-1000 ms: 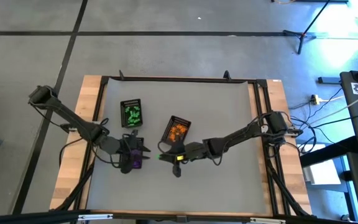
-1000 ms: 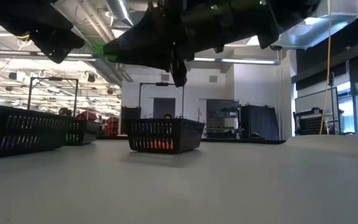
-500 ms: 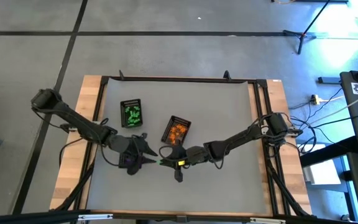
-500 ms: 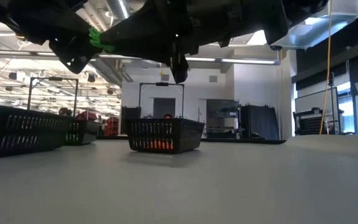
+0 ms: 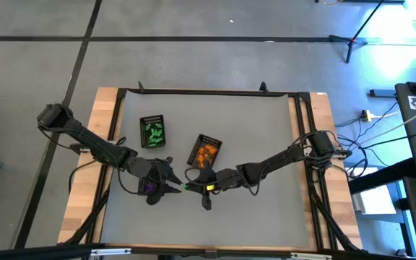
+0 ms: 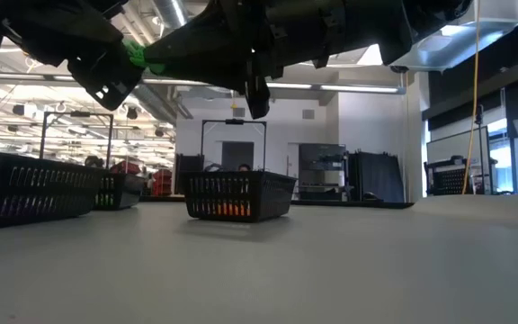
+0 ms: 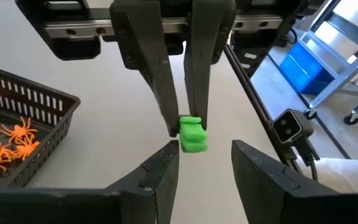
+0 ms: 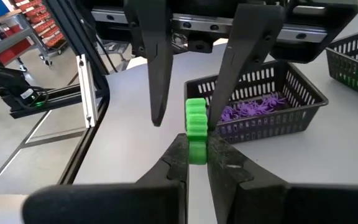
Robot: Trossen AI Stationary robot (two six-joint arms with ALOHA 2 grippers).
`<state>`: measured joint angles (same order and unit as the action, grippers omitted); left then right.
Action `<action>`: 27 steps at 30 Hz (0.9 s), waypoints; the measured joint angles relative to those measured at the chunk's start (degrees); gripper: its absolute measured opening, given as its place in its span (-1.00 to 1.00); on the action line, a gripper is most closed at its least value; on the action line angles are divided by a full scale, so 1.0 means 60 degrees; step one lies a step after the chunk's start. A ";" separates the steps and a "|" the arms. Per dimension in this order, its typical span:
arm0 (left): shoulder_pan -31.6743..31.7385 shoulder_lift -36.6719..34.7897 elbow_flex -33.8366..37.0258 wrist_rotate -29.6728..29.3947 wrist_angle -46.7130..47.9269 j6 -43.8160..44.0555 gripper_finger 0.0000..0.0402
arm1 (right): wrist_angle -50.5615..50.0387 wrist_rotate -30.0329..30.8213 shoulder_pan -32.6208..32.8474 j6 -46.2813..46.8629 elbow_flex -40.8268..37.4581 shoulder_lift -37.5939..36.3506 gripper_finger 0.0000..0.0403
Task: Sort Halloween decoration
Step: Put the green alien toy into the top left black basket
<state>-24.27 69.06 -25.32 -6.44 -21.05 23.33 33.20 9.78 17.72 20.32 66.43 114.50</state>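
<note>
- Right gripper (image 8: 197,155) jaws are pinched tight on a little green trinket (image 8: 196,127); left gripper (image 7: 205,165) jaws are spread apart, one finger on each side of the piece, not closed on it yet.
- In the high view the two grippers meet nose to nose in the lower middle of the frame, left gripper (image 5: 166,184) coming from the left, right gripper (image 5: 186,186) from the right, with the green trinket (image 5: 182,186) as a tiny speck between them.
- Compared with a second ago, the left gripper has turned a little toward the right one; half a second ago it was nearly there, now the tips have closed the gap.
- Low view: both grippers hang high above the table at the top of the frame, green trinket (image 6: 136,56) at upper left.
- Trays haven't budged: green tray (image 5: 153,131) upper left of the mat, orange tray (image 5: 206,151) near centre with orange spiders (image 7: 2,143) inside, purple tray (image 8: 263,112) holding purple trinkets (image 8: 250,109), mostly hidden under the left arm from above.
</note>
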 joint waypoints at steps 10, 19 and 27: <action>0.0037 0.0000 0.0000 -0.0890 -0.0005 0.0050 -0.30 | -0.0024 -0.0003 0.0000 0.0000 0.0000 0.0000 -0.85; 0.0123 -0.0004 0.0000 -0.0824 -0.0005 0.0315 -0.48 | -0.0042 0.0029 0.0000 0.0000 0.0000 0.0004 -0.85; 0.0123 -0.0007 0.0000 -0.0513 -0.0004 0.0313 -0.95 | -0.0053 0.0036 0.0004 -0.0046 0.0000 0.0015 -0.85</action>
<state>-23.53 69.01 -25.32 -9.52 -21.08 25.21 32.88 10.00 17.74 20.04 66.43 114.59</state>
